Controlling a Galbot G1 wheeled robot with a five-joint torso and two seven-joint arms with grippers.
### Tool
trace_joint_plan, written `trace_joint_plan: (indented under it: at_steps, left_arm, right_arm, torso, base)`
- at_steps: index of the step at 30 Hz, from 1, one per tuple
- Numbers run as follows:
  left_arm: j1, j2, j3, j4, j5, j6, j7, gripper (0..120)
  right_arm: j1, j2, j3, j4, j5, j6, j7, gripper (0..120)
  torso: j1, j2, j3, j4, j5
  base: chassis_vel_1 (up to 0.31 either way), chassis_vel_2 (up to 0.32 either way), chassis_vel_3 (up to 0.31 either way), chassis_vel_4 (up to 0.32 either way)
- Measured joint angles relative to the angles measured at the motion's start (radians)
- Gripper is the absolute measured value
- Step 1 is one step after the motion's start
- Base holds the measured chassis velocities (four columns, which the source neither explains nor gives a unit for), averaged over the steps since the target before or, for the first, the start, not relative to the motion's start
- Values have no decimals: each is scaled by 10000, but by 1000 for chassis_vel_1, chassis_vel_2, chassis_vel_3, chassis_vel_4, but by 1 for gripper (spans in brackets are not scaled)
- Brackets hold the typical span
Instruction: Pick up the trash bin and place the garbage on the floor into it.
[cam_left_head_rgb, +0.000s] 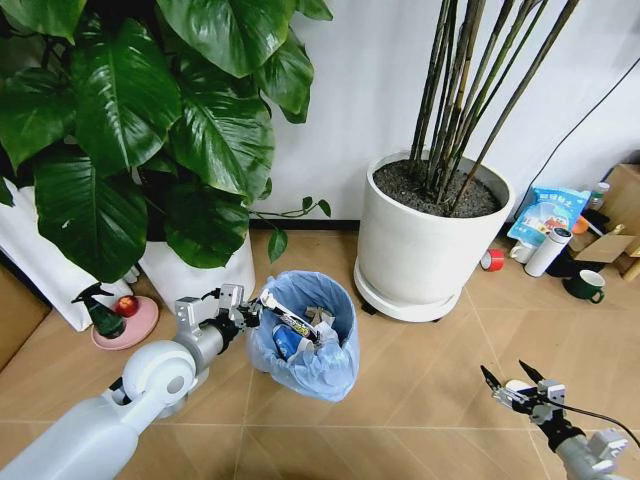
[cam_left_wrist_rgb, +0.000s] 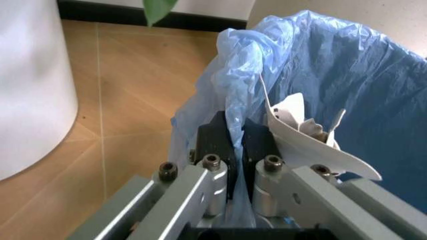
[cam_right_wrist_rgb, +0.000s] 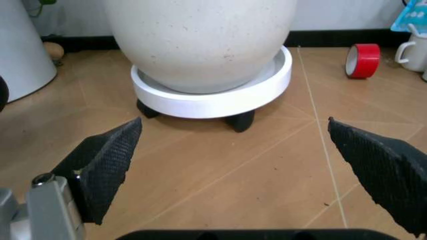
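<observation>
left gripper (cam_left_head_rgb: 250, 308): its black jaws are pinched tight on the rim of the small round trash bin (cam_left_head_rgb: 304, 335), clamping a fold of the crinkly light-blue plastic bag liner; in the left wrist view the gripper (cam_left_wrist_rgb: 235, 145) has the blue film squeezed between both pads. white crumpled garbage (cam_left_wrist_rgb: 300, 131) lies just inside the rim beside the jaws, and further pieces, one blue and white, rest in the bin's mouth (cam_left_head_rgb: 295, 332). whether the bin's base touches the floor cannot be told. the bin sits over the light tan chevron wood-look floor (cam_left_head_rgb: 420, 370), between a white plant pot holding a broad-leaved plant (cam_left_head_rgb: 200, 268) and a large round white pot on a wheeled saucer (cam_left_head_rgb: 430, 240). right gripper (cam_left_head_rgb: 512, 380): low on the robot's right, well apart from the bin, its two black fingers (cam_right_wrist_rgb: 107, 165) spread wide and holding nothing above the floor. beyond it, near the large pot (cam_right_wrist_rgb: 200, 45), a red tape roll (cam_right_wrist_rgb: 363, 60) stands on edge.
</observation>
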Motion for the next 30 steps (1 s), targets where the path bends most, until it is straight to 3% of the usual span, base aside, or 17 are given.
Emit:
trace_joint_plan:
  at_steps: [17, 30]
  left_arm:
    - [-17, 8, 2, -15, -30, 0, 2, 0]
    - [69, 81, -9, -52, -71, 2, -10, 0]
  right_arm:
    - [23, -24, -45, -89, -27, -49, 15, 100]
    - [1009, -234, -723, -1572, -674, 214, 350, 100]
  torso:
    - [0, 0, 0, 0, -1]
    - [-1, 0, 0, -1, -1]
  base:
    - [-53, -53, 47, 48]
    - [-22, -29, 22, 27]
